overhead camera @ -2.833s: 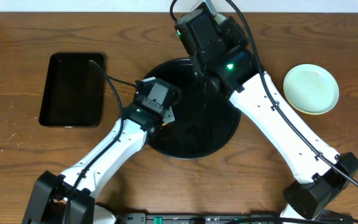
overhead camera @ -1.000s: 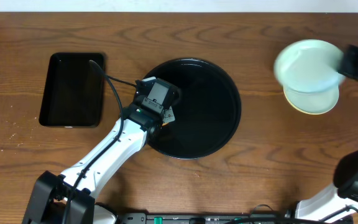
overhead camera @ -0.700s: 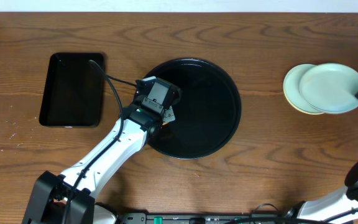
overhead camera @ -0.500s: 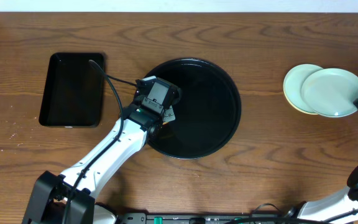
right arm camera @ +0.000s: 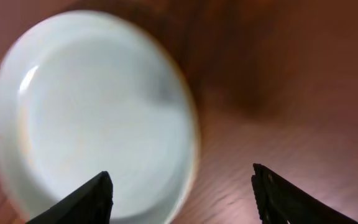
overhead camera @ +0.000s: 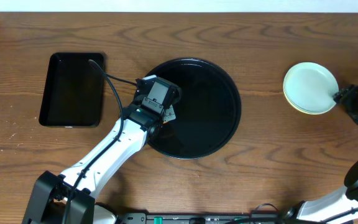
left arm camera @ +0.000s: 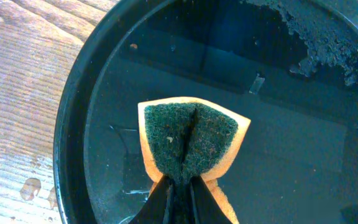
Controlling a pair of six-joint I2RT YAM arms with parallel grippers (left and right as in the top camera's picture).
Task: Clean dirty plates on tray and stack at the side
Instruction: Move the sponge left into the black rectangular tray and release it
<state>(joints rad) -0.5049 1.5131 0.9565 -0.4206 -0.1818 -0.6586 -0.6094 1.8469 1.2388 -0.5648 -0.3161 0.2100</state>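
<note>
Two plates (overhead camera: 311, 87) lie stacked on the wood at the far right, a pale mint-blue one on top of a pale yellow one. My right gripper (overhead camera: 344, 98) is opening just right of the stack, holding nothing. In the right wrist view the mint plate (right arm camera: 92, 112) is blurred and its right edge lies below the spread fingers of the gripper (right arm camera: 182, 190). The round black tray (overhead camera: 222, 81) holds no plates. My left gripper (left arm camera: 180, 185) is shut on an orange sponge with a green scouring face (left arm camera: 190, 140), low over the tray's left part (left arm camera: 73, 124).
A smaller rectangular black tray (overhead camera: 72, 90) lies at the left. Wet foam (left arm camera: 328, 43) clings to the round tray's far side, and water drops (left arm camera: 30, 186) sit on the wood beside its rim. My left arm (overhead camera: 110, 152) runs from the front edge to the tray.
My right gripper carried the mint plate to the right, set it on the yellow plate and is now opening. The left arm and sponge have not moved.
</note>
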